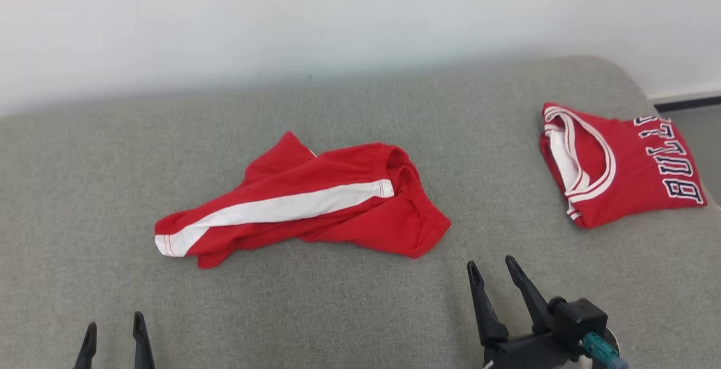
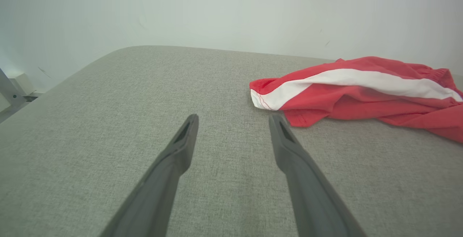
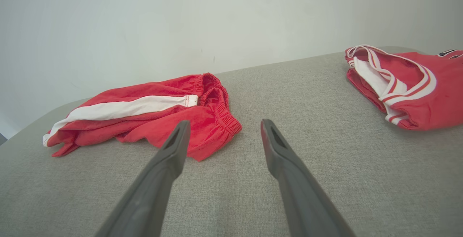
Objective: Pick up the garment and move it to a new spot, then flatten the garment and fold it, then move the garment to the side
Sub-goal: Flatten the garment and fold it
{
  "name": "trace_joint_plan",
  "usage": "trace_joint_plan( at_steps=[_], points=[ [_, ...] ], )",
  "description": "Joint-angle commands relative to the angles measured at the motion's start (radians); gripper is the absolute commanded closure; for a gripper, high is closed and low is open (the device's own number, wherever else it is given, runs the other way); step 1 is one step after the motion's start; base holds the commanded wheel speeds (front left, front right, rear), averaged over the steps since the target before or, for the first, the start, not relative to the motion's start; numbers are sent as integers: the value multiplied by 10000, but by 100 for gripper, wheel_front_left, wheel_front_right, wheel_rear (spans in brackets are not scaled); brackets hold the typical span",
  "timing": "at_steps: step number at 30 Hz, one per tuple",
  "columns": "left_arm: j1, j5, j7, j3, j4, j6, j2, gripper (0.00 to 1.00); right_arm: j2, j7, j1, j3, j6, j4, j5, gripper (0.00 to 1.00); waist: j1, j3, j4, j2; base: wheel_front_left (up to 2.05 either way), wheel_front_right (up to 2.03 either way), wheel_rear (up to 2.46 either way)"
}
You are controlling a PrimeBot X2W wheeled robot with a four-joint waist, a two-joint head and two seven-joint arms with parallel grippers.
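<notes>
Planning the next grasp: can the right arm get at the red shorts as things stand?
Probably yes. The open right claw sits near the waistband end of the red shorts, with bare grey cushion between them; the folded red jersey lies off to the side, out of the way.

The red shorts lie rumpled and unfolded mid-cushion, white side stripe facing up, elastic waistband toward the right, leg hem toward the left. One leg seems tucked underneath, though folds hide it.
</notes>
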Motion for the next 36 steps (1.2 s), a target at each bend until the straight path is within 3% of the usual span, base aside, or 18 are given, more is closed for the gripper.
trace_joint_plan(
  at_steps=[1, 22, 30, 36],
  points=[
    [225, -32, -28, 41, -42, 23, -3, 0, -1, 2, 224, -62, -28, 15, 4, 0, 3, -534, -55, 1, 0, 0, 0],
    [1099, 130, -28, -180, -246, 22, -7, 0, -1, 2, 860, -497, -28, -118, -203, 0, 3, -911, -74, 1, 0, 0, 0],
    [630, -249, -28, -521, -122, 22, -4, 0, 2, 3, 565, -191, -28, -154, -93, 0, 3, -394, 18, 1, 0, 0, 0],
    [-210, -349, -28, -773, -159, 22, -7, 0, 4, 3, -404, 413, -28, 30, 91, 0, 3, 583, 133, 1, 0, 0, 0]
  ],
)
